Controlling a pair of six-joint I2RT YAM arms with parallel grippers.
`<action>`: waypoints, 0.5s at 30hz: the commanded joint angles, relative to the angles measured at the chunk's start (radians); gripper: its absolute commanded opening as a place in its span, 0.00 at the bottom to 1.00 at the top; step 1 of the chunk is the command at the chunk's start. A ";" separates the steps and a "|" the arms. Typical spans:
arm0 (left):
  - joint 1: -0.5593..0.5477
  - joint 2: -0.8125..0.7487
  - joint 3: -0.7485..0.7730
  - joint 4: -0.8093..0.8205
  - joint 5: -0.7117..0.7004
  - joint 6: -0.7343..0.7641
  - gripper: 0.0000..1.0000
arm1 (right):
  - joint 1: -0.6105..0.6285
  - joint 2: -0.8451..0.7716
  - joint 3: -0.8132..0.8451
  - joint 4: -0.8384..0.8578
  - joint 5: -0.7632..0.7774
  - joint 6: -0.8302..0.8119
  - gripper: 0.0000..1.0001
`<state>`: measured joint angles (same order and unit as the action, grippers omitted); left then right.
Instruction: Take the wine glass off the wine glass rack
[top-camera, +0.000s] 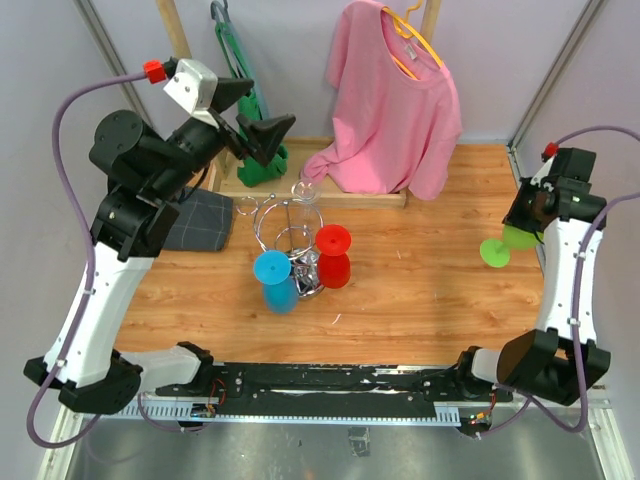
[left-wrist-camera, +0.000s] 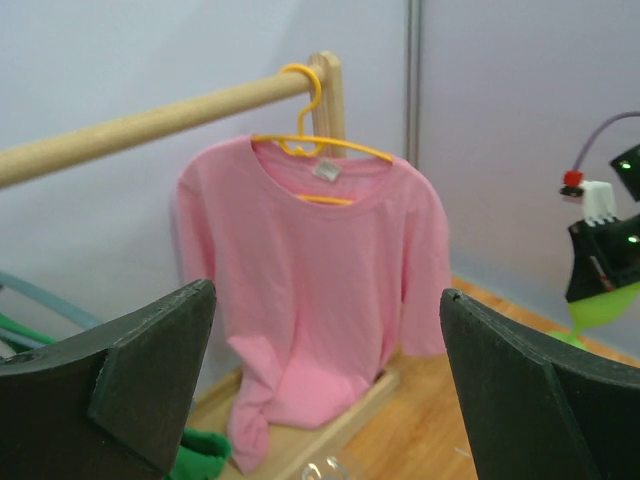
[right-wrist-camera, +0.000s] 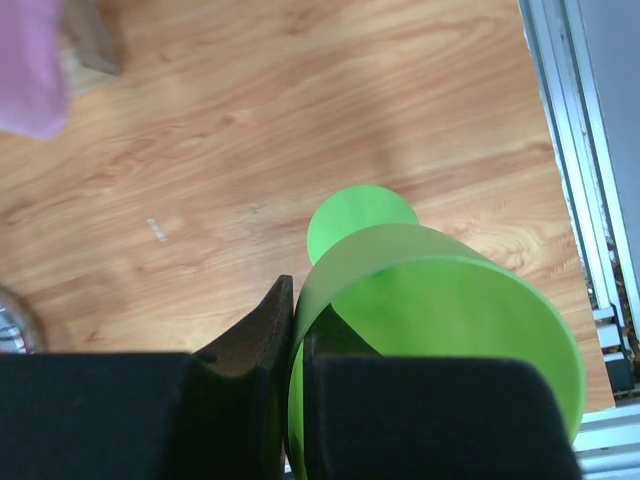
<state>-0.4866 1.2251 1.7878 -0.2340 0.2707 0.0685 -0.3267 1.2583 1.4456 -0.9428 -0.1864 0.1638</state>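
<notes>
Here, my right pincer (right-wrist-camera: 295, 330) is clenched on the wall of the green wine glass (right-wrist-camera: 440, 310), foot just beyond the fingertips, the wine glass rack (top-camera: 290, 235) well off to its left (left pincer (top-camera: 262, 112) released), so I should lower gently before letting go.

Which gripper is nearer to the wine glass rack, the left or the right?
Left. The left gripper hangs open above and just behind the wine glass rack; the right gripper, shut on a green wine glass, is far off to its right.
</notes>
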 joint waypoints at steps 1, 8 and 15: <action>0.004 -0.095 -0.106 -0.024 -0.004 -0.085 0.99 | 0.056 0.022 -0.074 0.212 0.159 0.004 0.01; 0.005 -0.165 -0.179 -0.048 -0.043 -0.116 0.99 | 0.143 0.175 -0.017 0.249 0.288 -0.022 0.01; 0.005 -0.220 -0.230 -0.073 -0.075 -0.129 0.99 | 0.162 0.207 -0.133 0.385 0.315 0.015 0.01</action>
<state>-0.4862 1.0393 1.5761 -0.2943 0.2253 -0.0383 -0.1875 1.4727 1.3815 -0.6712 0.0711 0.1547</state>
